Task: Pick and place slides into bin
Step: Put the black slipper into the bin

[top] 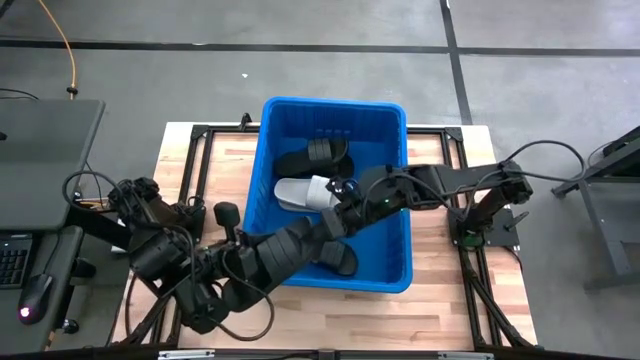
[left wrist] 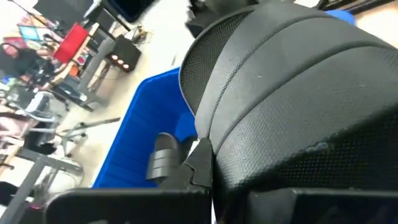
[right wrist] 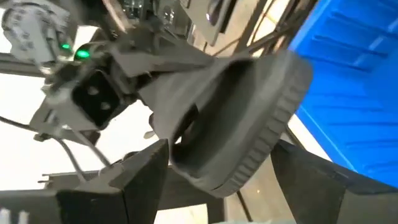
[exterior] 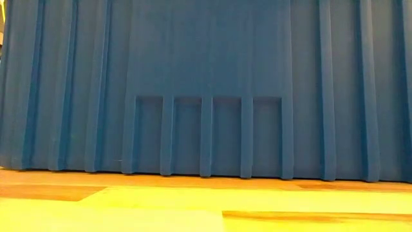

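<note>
**While both arms meet over the bin: one dark slide held up, five lying inside**

While the left arm reaches in from the bench's left near corner, its left gripper sits over the left side of the bin. In the left wrist view the held slide fills most of the frame, its dark banded strap close to the lens. The left gripper is clamped on it.

Bin: blue, ribbed walls, standing at the centre of the bench; in the low view its wall blocks nearly everything, with only a strip of bench below.

Contents, seen from above:
- two far black slides, flat on the floor near the far wall.
- two light grey slides, just beside them toward the middle, partly under the grippers.
- near black slide, by the near wall, partly covered by the left arm.

Right arm: comes in from the right edge of the bench, over the bin's right rim. The right gripper is right next to the left one. In the right wrist view its fingers are spread to either side of the held slide's ribbed sole edge without pinching it; the left arm's wrist shows at the slide's other end.
</note>
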`<state>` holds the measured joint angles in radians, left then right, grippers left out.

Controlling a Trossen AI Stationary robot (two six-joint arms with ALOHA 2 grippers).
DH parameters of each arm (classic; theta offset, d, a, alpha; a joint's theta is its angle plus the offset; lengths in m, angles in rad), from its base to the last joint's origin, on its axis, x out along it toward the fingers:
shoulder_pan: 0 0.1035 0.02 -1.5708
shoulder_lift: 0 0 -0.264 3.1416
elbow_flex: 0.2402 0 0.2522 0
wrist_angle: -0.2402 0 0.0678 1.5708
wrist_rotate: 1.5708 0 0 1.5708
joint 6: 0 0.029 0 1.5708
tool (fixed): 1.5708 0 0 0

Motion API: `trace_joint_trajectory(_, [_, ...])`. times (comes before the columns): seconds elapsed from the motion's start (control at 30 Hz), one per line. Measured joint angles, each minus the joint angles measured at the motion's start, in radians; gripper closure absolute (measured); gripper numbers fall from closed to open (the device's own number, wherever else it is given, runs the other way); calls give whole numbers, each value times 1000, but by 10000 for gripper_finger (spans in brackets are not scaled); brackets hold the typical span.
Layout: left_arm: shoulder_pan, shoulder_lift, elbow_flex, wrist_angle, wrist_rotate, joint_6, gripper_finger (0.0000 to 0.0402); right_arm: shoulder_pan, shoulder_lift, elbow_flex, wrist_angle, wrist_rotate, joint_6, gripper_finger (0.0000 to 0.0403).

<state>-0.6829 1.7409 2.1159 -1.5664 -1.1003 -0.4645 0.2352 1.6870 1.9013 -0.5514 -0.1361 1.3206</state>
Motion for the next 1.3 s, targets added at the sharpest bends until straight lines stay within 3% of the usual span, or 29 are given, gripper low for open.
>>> trace_joint_trajectory(0.13, [38, 0, 0, -6, 10, 16, 401, 0, 17, 0, -6, -5, 11, 149])
trace_joint_trajectory(0.27, [49, -1, 0, 0, 20, 16, 401, 0, 36, 0, 0, 24, 7, 197])
trace_joint_trajectory(0.37, [48, 0, 0, -2, 19, 24, 401, 0, 41, -1, -9, 43, 2, 260])
trace_joint_trajectory(0.47, [48, -1, 0, -3, 1, 13, 401, -1, 39, -1, -13, 49, -1, 350])
trace_joint_trajectory(0.53, [48, -1, 0, -6, -10, 12, 401, -1, 39, -2, -16, 74, -13, 382])
trace_joint_trajectory(0.77, [49, -1, 0, 3, 46, -70, 391, 23, 39, -2, -55, 158, -37, 388])
trace_joint_trajectory(0.97, [39, -22, -1, -2, 143, -193, 328, 64, 31, -1, -152, 266, -43, 388])
trace_joint_trajectory(1.1, [22, -130, -25, -3, 149, -319, 295, 85, -10, -1, -250, 369, -44, 389])
trace_joint_trajectory(1.2, [9, -256, -143, -7, 69, -445, 285, 89, -50, -1, -335, 456, -28, 389])
trace_joint_trajectory(1.3, [4, -387, -287, -3, 62, -515, 285, 84, -82, -1, -364, 503, -27, 389])
